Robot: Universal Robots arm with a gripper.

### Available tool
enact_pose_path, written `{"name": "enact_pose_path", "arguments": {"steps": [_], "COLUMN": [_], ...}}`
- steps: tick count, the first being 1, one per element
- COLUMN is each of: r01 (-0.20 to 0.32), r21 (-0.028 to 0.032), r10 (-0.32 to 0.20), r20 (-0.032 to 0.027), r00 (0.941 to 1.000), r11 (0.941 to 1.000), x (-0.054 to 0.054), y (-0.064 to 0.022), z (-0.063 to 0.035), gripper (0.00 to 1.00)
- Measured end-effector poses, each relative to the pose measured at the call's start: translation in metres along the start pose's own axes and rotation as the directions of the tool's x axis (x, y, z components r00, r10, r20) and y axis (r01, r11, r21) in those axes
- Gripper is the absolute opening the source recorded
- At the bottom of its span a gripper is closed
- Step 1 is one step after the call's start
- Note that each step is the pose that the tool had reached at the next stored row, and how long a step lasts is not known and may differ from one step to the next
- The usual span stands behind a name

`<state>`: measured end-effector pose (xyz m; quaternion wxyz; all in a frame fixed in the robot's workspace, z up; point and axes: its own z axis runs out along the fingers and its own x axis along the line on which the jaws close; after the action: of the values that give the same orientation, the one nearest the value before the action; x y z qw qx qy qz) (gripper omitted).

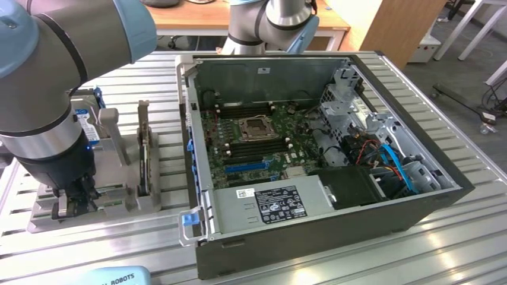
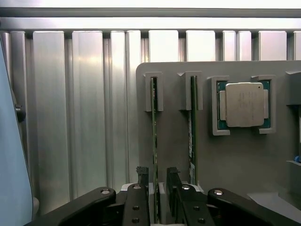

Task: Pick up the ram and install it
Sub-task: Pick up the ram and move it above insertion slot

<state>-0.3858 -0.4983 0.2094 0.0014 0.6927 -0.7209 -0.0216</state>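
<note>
Grasp step: gripper point(image 2: 157, 173), fingers point(image 2: 142, 175) spread, straddles the ram point(image 2: 154, 127), which stands on edge in its holder point(image 2: 235, 160) slot; closing calls for a square pinch, clear of the twin stick point(image 2: 193, 117) beside; case point(image 1: 262, 77) well apart
</note>
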Motion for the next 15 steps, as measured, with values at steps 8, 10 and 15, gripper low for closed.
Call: {"name": "enact_pose_path", "arguments": {"steps": [8,10,15], "r01": [0.0,0.0,0.0], "r21": [-0.0001,0.0,-0.0001], "r10": [0.0,0.0,0.0], "r20": [0.0004,0.0005,0.0005], "r00": [1.0,1.0,1.0], "r11": [1.0,1.0,1.0], "x": [0.0001,0.0001,0.0001], "y": [-0.0003,-0.0003,-0.0004], "z": [0.0025,0.0034,0.0049], "gripper": [0.29,0.29,0.29]}}
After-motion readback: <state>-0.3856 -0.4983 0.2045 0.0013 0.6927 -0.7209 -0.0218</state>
